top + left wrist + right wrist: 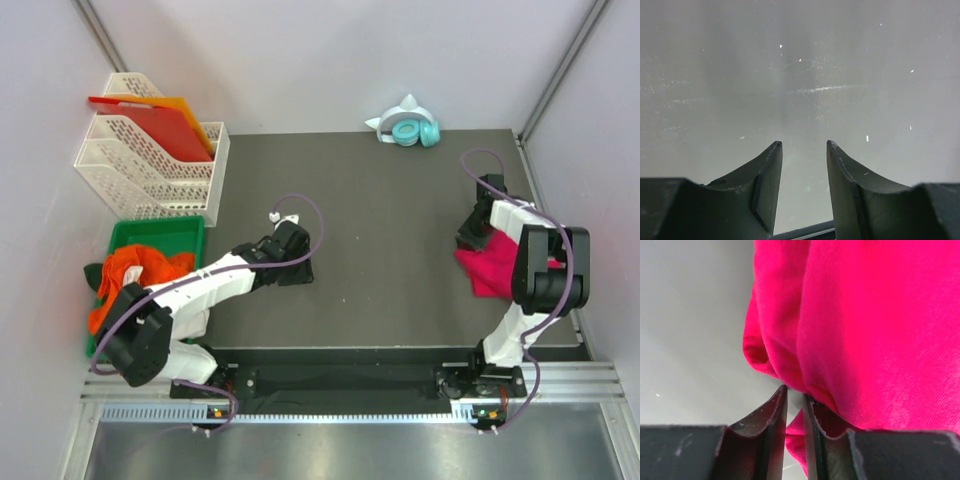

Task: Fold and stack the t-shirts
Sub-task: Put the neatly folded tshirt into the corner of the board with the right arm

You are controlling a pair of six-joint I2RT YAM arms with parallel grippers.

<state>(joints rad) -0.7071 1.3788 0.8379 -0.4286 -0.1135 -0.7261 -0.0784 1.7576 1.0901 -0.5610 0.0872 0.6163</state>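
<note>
Dark grey table mat (390,200) is the biggest thing in shot, mostly bare in the middle. Next down is the crimson-pink t-shirt (487,272), bunched in a lump at the right edge of the mat. It's right by the right arm and well apart from the left one. Not flat at all, more a crumpled wad w/ folds lying over each other. No neck label shows in any view, so can't tell which end is which.

Handling-wise it's prob very light, totally floppy cotton knit. Zero stiffness, so it'll sag from whatever point gets pinched, and the layers will drag along w/ each other. Not fragile, not slippery, and the fabric should bite fine btw the pads. Best bet imo is single-layer corners or the shoulder seams, one per arm, then spread it flat before any fold. Pinching mid-bunch prob just lifts a blob.

Right gripper (472,238) sits at the far-left corner of the lump. Wrist view shows its jaws nearly together w/ bare mat showing btw the tips and no cloth nipped in the gap. The cloth spills up and to the right of the fingers (767,440).

Left gripper (297,270) hovers low over bare mat mid-table, jaws about half apart, nothing btw them, not touching the shirt.
</note>
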